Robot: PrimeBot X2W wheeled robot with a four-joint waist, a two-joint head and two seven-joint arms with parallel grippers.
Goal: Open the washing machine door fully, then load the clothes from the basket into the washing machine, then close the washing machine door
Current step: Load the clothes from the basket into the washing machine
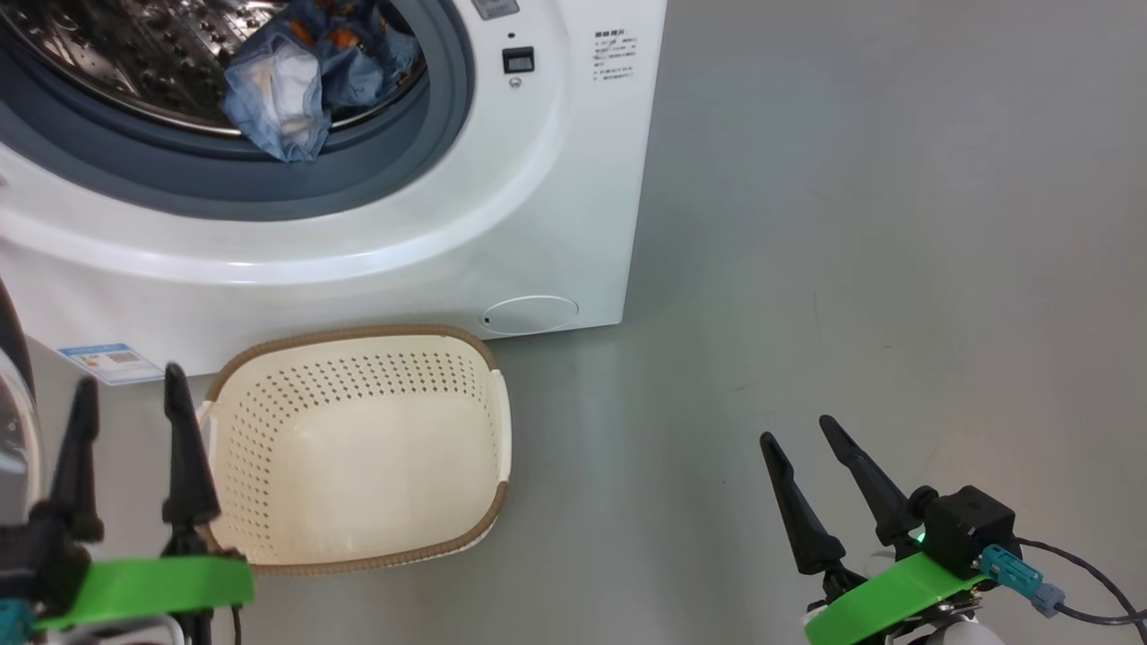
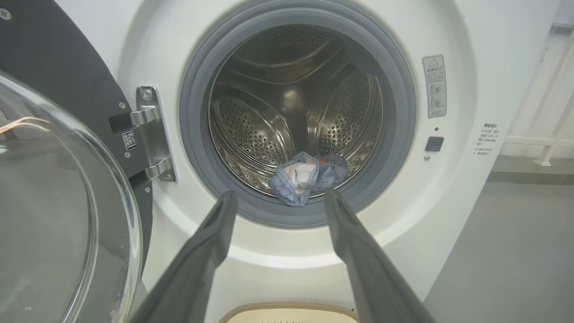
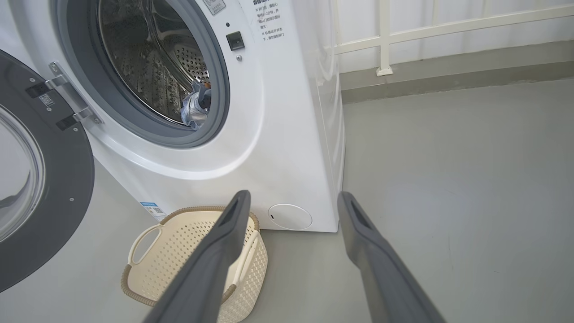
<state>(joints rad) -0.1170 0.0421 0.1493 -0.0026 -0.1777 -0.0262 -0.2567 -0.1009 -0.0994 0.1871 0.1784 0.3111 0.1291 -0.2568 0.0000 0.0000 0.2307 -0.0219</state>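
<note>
With the washing machine door (image 3: 71, 179) swung wide to my left on its metal hinge (image 2: 152, 134), I have both end effectors low in front of the washing machine (image 1: 538, 179). Each has its two dark fingers spread apart and grips nothing. The clothes (image 1: 305, 81), a crumpled blue bundle, lie at the front lip of the steel drum (image 2: 251, 130), spilling onto the lower edge of the grey rubber ring (image 1: 430, 161). The basket (image 1: 269, 421) stands on the floor (image 1: 896, 269) just in front of the machine's base, its bare cream bottom showing and its far rim near the round white flap (image 1: 530, 314). My left end effector (image 1: 130, 376) hovers by the basket's left rim, between it and the door's bulging glass. My right end effector (image 1: 796, 428) hangs well apart from the basket, over grey floor that runs past the machine's right corner to a white railing (image 3: 448, 27).
</note>
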